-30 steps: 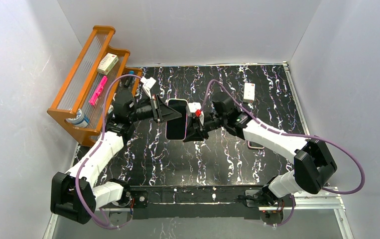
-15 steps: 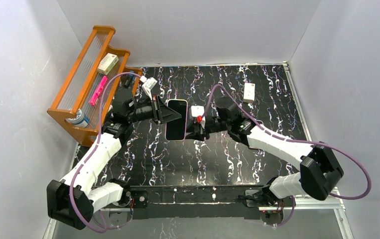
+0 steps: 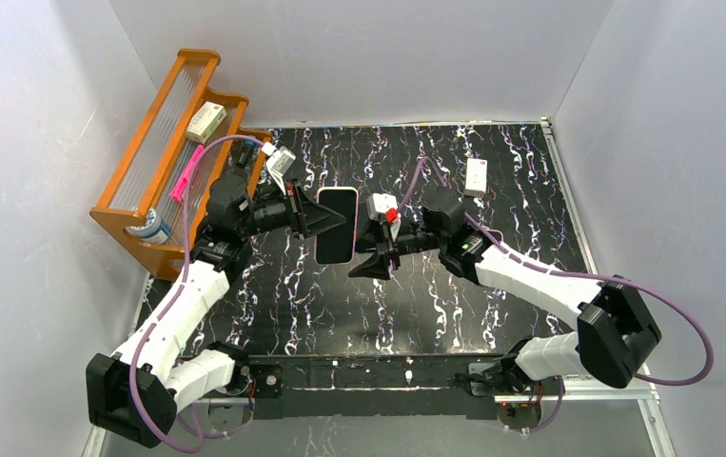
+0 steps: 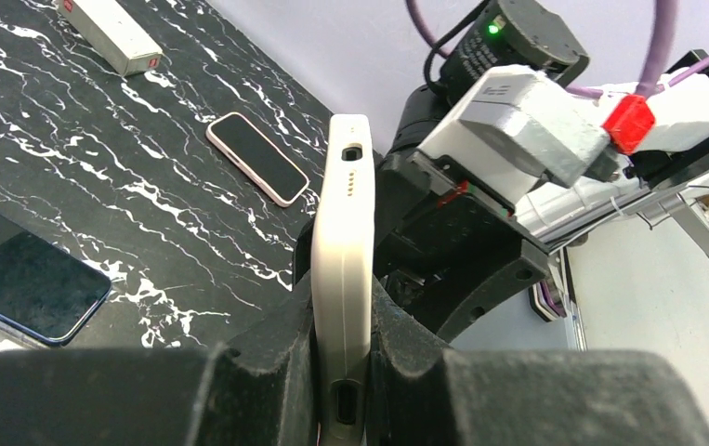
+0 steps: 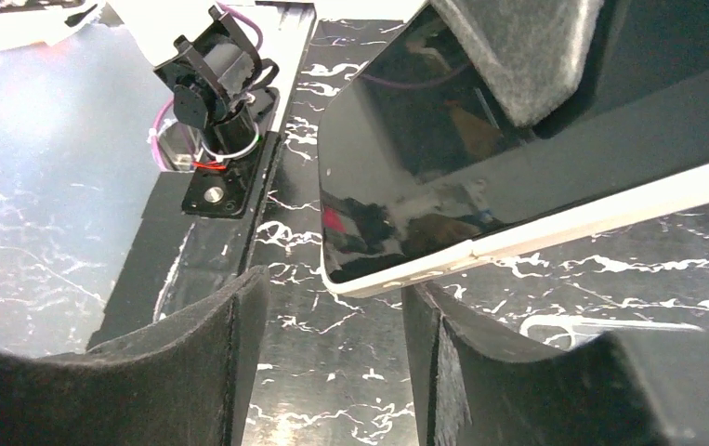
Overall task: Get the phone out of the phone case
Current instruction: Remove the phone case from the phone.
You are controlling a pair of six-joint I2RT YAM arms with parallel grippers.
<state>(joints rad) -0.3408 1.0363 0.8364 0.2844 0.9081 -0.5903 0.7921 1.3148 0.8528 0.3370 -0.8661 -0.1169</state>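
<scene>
**A:** Where is the phone, and what has hold of it?

**B:** The left pincer (image 3: 323, 221) is clamped shut across the thickness of the phone (image 3: 338, 225). It holds the phone clear of the surface (image 3: 435, 295), with the pale case (image 4: 341, 279) fitted round it.

**A:** And the other side?

**B:** The right pincer (image 3: 375, 249) has its fingers spread and grips nothing. In its wrist view, a corner of the phone sits just ahead of the gap between them. I can't tell whether anything touches.

**A:** So how should it close?

**B:** I'd say on the case's rim (image 5: 610, 206) at that free corner, not flat on the glass. Then it should peel outward while the left holds firm. Since the left squeezes phone and case together, pulling straight would likely only drag both. Working one corner loose first looks safer.
</scene>
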